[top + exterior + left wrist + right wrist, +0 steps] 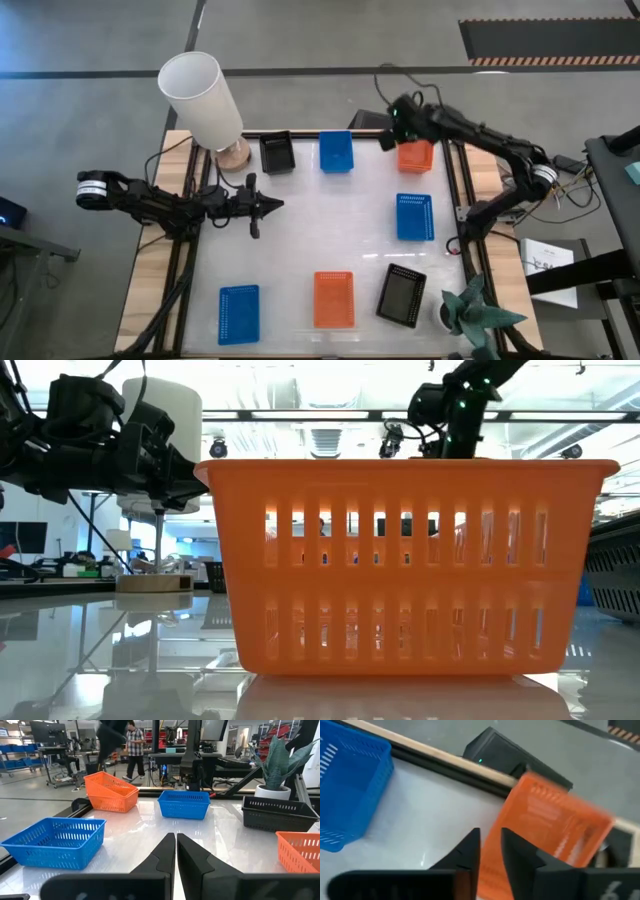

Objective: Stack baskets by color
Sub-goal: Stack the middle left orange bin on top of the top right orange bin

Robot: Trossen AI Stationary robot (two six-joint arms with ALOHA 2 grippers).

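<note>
At the table's far right, one orange basket sits tilted in another orange basket. My right gripper hangs just above the pair's far left corner, pointing down at a slant. Its fingers stand a little apart with nothing between them. My left gripper is shut and level over the table's left middle, holding nothing. Single baskets stand on their bottoms: black and blue at the far edge, blue at the right, and blue, orange and black along the near edge.
A tall white lampshade on a wooden base stands at the far left corner. A green plant in a white pot stands at the near right corner. The low view is filled by the near orange basket. A person walks in the room beyond the table.
</note>
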